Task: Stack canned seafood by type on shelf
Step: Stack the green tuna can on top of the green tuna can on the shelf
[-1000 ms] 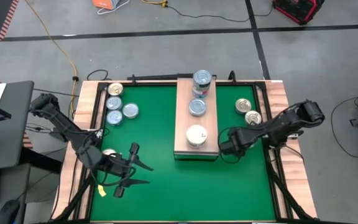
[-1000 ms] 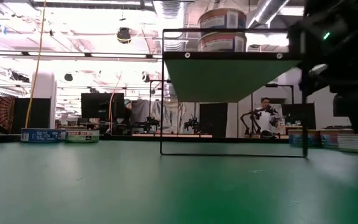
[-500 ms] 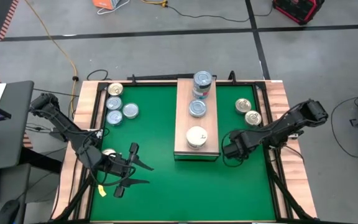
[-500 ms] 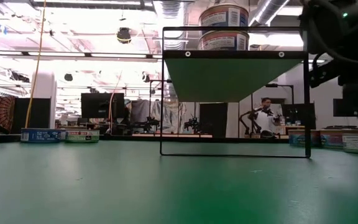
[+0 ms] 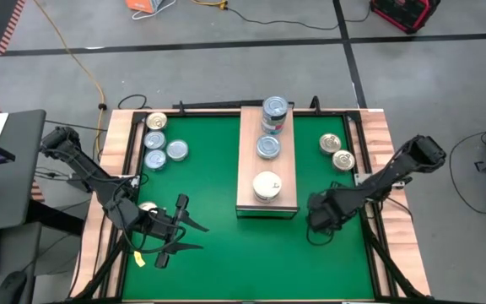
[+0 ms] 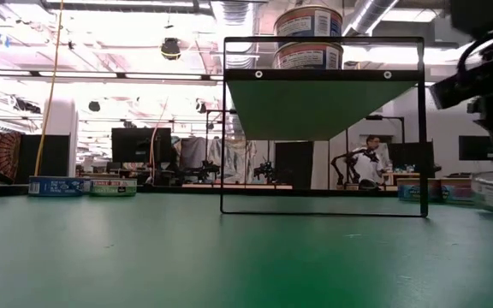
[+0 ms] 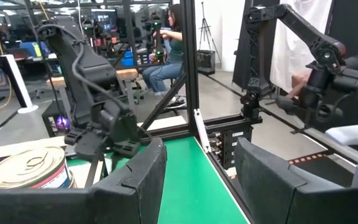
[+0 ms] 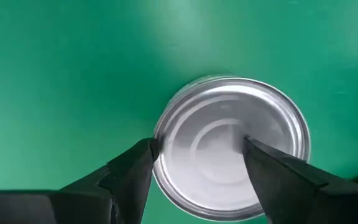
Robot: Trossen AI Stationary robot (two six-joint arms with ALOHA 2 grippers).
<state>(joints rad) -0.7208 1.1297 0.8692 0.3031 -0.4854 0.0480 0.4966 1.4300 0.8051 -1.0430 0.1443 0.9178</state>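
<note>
one silver tin [image 8: 232, 146] under right wrist fingers [image 8: 129, 171].

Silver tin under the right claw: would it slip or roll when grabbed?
Probably stiff: the silver tin looks like rigid metal. Its shiny surface may slip in the right gripper. Lying flat on the green mat, it seems unlikely to roll.

Matt green mat, pale wood, bright tin

The mat [image 5: 201, 186] looks matt and smooth; the shelf [image 5: 247, 160] shows pale wood grain; the can [image 8: 232, 146] has a shiny, ringed metal top.
</note>
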